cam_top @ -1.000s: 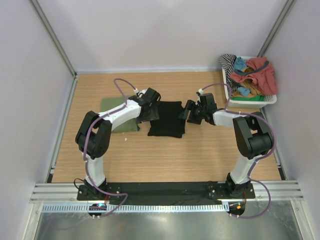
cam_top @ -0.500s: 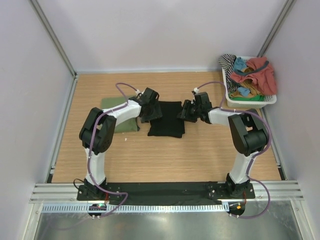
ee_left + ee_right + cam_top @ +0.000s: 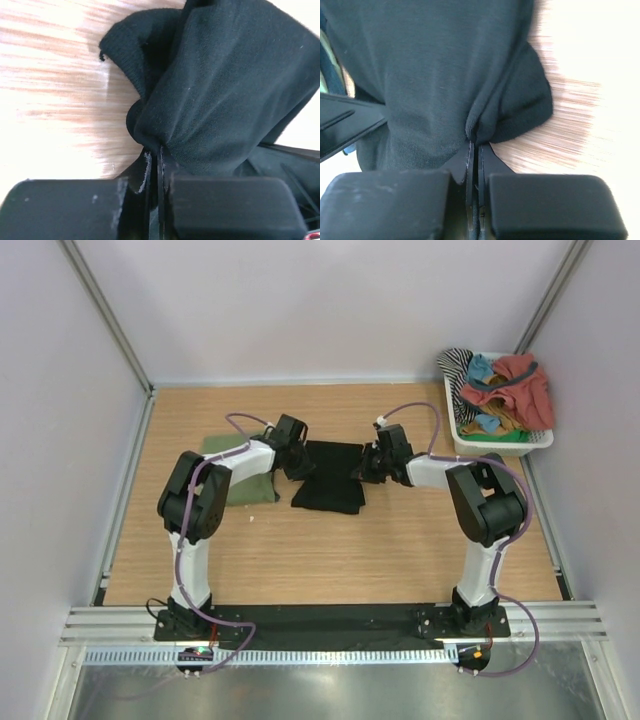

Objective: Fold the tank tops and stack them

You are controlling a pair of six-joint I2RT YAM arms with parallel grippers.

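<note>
Left tank top [image 3: 250, 488] lies beside middle tank top [image 3: 335, 485]; basket [image 3: 480, 449] sits back right.

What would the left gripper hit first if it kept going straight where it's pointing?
The black tank top the left gripper pinches; what it would meet beyond that can't be told, as depth is unclear.

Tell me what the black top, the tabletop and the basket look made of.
The black tank top: soft fine-knit cloth, matte. It shows a faint knit texture and lint specks, and it bunches into soft folds where pinched. Possibly cotton jersey, not certain.
The table: light brown, smooth, with a streaky wood grain. Solid wood or laminate, cannot tell.
The basket: white and rigid-looking, probably plastic, but too small to be sure.
</note>
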